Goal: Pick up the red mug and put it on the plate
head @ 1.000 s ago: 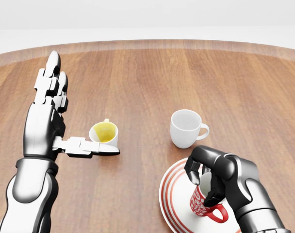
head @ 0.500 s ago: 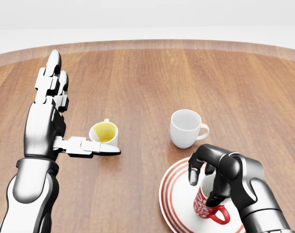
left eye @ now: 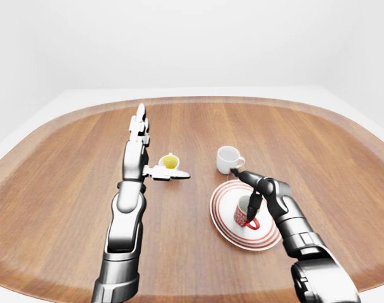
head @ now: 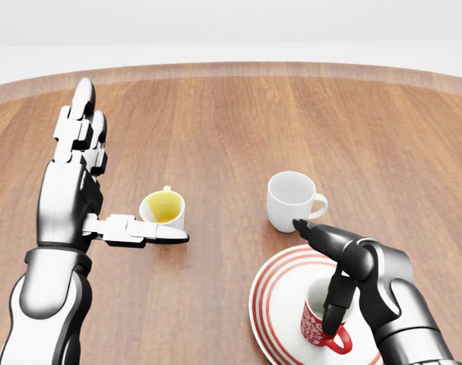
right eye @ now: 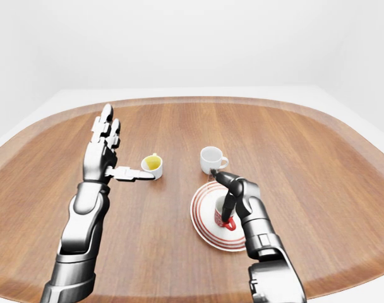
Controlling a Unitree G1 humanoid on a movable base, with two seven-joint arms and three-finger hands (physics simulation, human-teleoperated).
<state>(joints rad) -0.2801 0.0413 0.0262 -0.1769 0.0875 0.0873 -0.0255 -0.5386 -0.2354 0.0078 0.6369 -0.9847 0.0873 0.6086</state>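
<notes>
The red mug [head: 316,324] stands upright on the red-striped white plate [head: 271,295] at the head view's lower right, handle toward the bottom right. My right hand [head: 313,278] hovers over it, open: one finger [head: 310,232] points up-left past the plate's rim, and the thumb [head: 333,304] hangs down at the mug's mouth without closing on it. At the left, my left hand [head: 124,171] is held flat and open, fingers pointing up the view and thumb sticking out to the right.
A small white cup with a yellow inside [head: 164,207] stands on the table beyond the left thumb. A plain white mug [head: 292,199] stands just above the plate's top rim. The round wooden table [left eye: 66,208] ends in a raised edge all around.
The right hand's fingers have spread apart and let go of the red mug, which now rests a little lower on the plate. The left arm has not moved.
</notes>
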